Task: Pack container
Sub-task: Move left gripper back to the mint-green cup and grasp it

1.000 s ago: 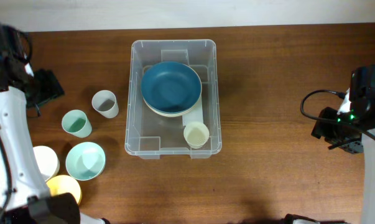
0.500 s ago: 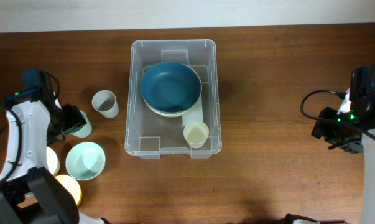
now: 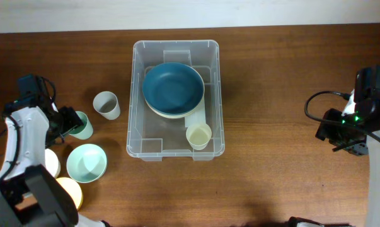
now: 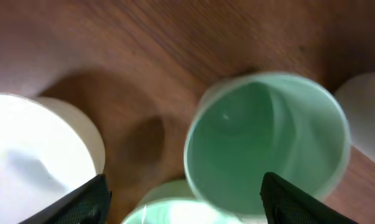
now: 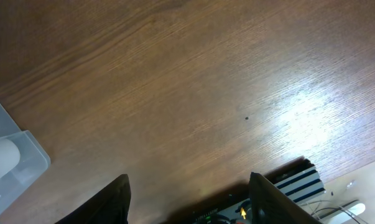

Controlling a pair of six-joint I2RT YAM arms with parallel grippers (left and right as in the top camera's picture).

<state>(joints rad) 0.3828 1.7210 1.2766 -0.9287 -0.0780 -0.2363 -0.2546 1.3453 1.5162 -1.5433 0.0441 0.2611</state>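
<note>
Our left gripper [image 4: 187,202] has dropped to the green cup [image 4: 268,143] just ahead, jaws wide and empty. We expect grasping next.

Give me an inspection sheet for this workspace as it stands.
Surface: brown wooden table.
Job's things: container mid-table, holding a blue bowl stacked on a cream bowl, plus a cream cup.
Clutter: grey cup, green cup, mint bowl, white bowl, yellow bowl, all left of the container.
Grippers: left gripper open at the green cup; right gripper open over bare wood.
Cables: black cable looped beside the right arm.
Surroundings: pale strip past the far edge.
</note>
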